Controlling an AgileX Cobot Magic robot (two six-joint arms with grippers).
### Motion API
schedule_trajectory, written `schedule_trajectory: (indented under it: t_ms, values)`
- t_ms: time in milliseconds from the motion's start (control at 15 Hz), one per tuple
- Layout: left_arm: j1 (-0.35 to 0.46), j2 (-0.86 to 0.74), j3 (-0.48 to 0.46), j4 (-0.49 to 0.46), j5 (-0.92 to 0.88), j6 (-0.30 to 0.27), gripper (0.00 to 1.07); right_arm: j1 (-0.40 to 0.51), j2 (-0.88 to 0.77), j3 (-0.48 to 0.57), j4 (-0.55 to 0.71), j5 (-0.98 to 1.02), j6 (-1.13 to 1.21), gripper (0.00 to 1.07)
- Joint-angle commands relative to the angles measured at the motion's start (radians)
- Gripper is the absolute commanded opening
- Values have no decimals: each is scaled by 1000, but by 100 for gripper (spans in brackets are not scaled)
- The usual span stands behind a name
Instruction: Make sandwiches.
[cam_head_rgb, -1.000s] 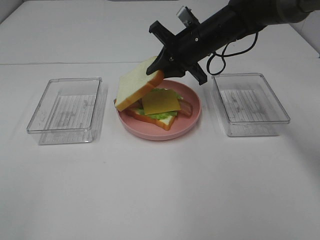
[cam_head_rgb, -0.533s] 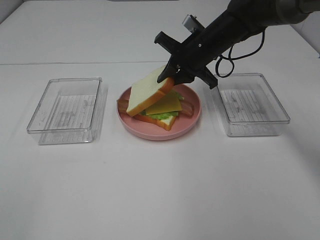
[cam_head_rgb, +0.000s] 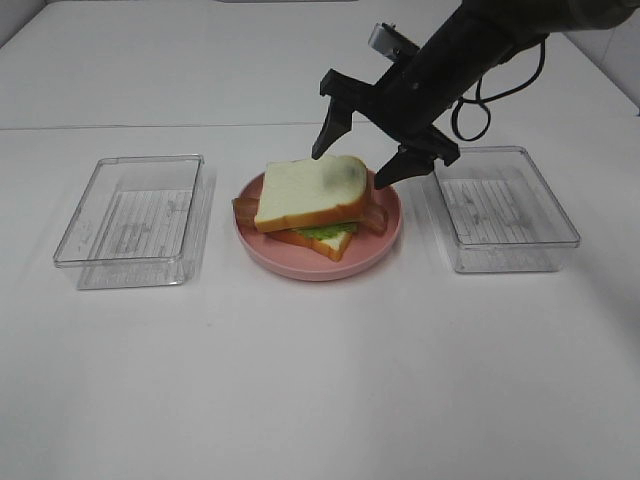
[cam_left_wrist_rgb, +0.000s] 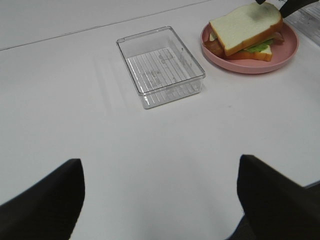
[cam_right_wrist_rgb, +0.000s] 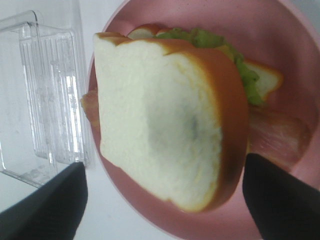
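The sandwich (cam_head_rgb: 312, 207) sits stacked on a pink plate (cam_head_rgb: 380, 243) at the table's middle: a white top bread slice (cam_head_rgb: 308, 190) with orange-brown crust lies over green lettuce (cam_head_rgb: 326, 231), bacon (cam_head_rgb: 374, 216) and the bottom slice (cam_head_rgb: 318, 243). The cheese is hidden. My right gripper (cam_head_rgb: 358, 150) hovers open just above the stack's far right corner, holding nothing. In the right wrist view the top slice (cam_right_wrist_rgb: 165, 130) fills the space between the fingertips (cam_right_wrist_rgb: 47, 200). My left gripper (cam_left_wrist_rgb: 157, 195) is open and empty, far from the sandwich (cam_left_wrist_rgb: 247, 30).
A clear plastic box (cam_head_rgb: 135, 220) stands left of the plate and another (cam_head_rgb: 500, 207) stands right of it, close under my right arm. The left box also shows in the left wrist view (cam_left_wrist_rgb: 160, 65). White table all around.
My right gripper lowered the tilted top bread slice onto the stack, opened and let it go. The slice now lies flat, covering the cheese. The gripper has moved down slightly.
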Motion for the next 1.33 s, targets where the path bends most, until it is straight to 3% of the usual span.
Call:
schedule_trajectory:
  t_ms: [67,267,467,800,1067,1333]
  values:
    - [-2,-20,6,0,-9,-2,79,-1,-60,0,-126,58,41,80]
    - [-2,-20,6,0,-9,-2,79,-1,-163,0,-322,160,71,80]
    - [-2,-20,6,0,-9,-2,79,-1,-283,0,-437,299,71,80]
    - [-2,-20,6,0,-9,-2,79,0,-560,15,-530,451,49,80]
    - [-2,-20,6,0,-9,-2,79,0,-801,190,-529,451,14,79]
    - [-2,-20,6,-9,-9,-1,79,0,-1114,557,-529,437,-31,79]
